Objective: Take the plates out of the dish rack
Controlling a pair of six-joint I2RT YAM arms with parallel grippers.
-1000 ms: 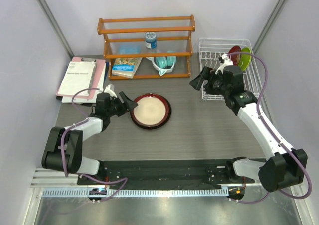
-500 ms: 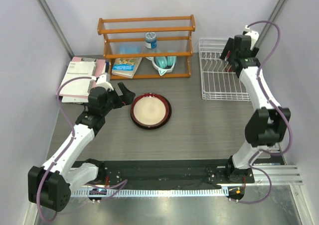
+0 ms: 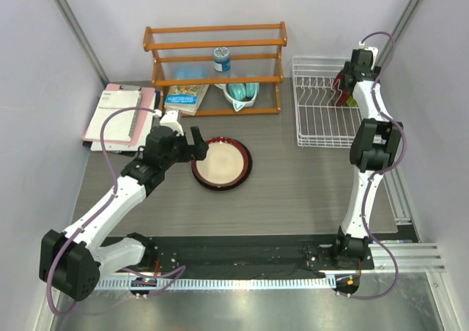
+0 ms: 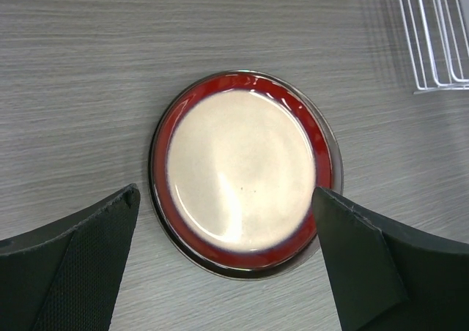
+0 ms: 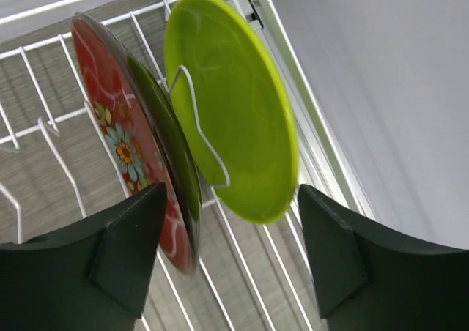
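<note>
Clipboard (image 3: pixel 121 113) with papers lies at the far-left of the table (image 3: pixel 293 192), by the wall.

Next over, the left gripper (image 4: pixel 226 199) hovers above the red-rimmed plate (image 4: pixel 242 173). Its jaws are spread wide, with one finger showing either side of the plate in the wrist view. Nothing is pinched and no contact is visible.

That plate lies flat on the table, cream centre up, mid-table and just in front of the orange wooden shelf (image 3: pixel 216 49). A darker rim shows around its outer edge, widest at lower right in the wrist view. Can't tell if that is a second plate underneath.

The shelf holds a book (image 3: pixel 185 98) at bottom left and a blue-lidded jar (image 3: pixel 221 58) one level up. A teal-and-white item (image 3: pixel 242 91) sits at bottom right; can't identify it.

Right of the shelf stands the dish rack (image 3: pixel 319 129), at the table's far-right. The right gripper (image 5: pixel 231 199) is over the rack's back-right corner, jaws spread and empty. From its wrist camera the fingers frame the rack contents without touching them.

Two plates are in that corner, both on edge and tilted. The patterned red plate (image 5: pixel 121 140) is on the left in the wrist view. The lime green plate (image 5: pixel 234 111) is just beside it on the right, with a wire prong (image 5: pixel 201 137) crossing its face. Can't tell whether the two plates touch.
</note>
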